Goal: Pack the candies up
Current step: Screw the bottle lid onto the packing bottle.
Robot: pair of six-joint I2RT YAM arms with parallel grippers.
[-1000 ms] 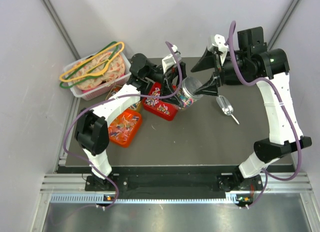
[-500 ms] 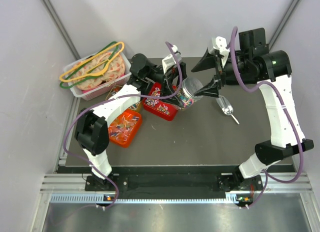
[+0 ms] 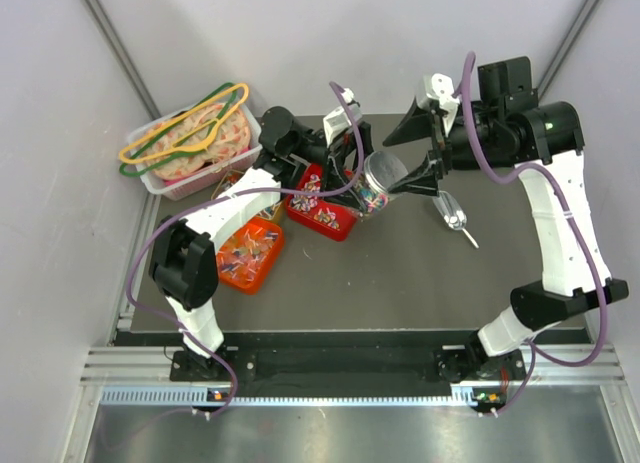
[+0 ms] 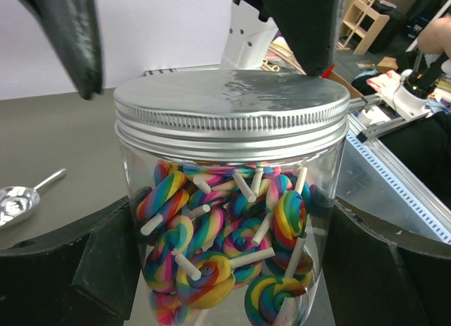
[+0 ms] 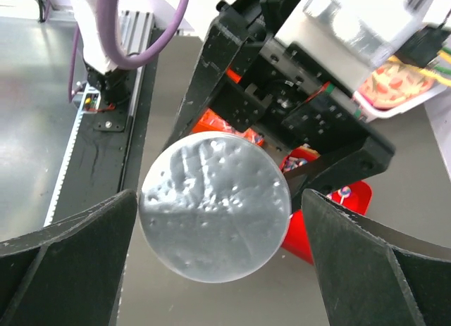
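A clear jar (image 3: 375,183) with a silver screw lid (image 5: 215,206) is full of rainbow swirl lollipops (image 4: 211,262). My left gripper (image 4: 232,270) is shut on the jar's body and holds it tilted above the red tray (image 3: 338,229). My right gripper (image 5: 218,234) is open and faces the lid end-on, with one finger on each side of the lid and small gaps between. Small lollipops lie in the red tray, and more candies lie in an orange tray (image 3: 262,273).
A metal scoop (image 3: 452,219) lies on the dark mat right of the jar; it also shows in the left wrist view (image 4: 17,201). A clear bin (image 3: 170,186) of pink-orange items with coloured hangers stands at the back left. Grey walls close both sides.
My right wrist has shifted slightly to the right and its fingers stay spread around the lid. The left gripper and the jar have hardly moved.
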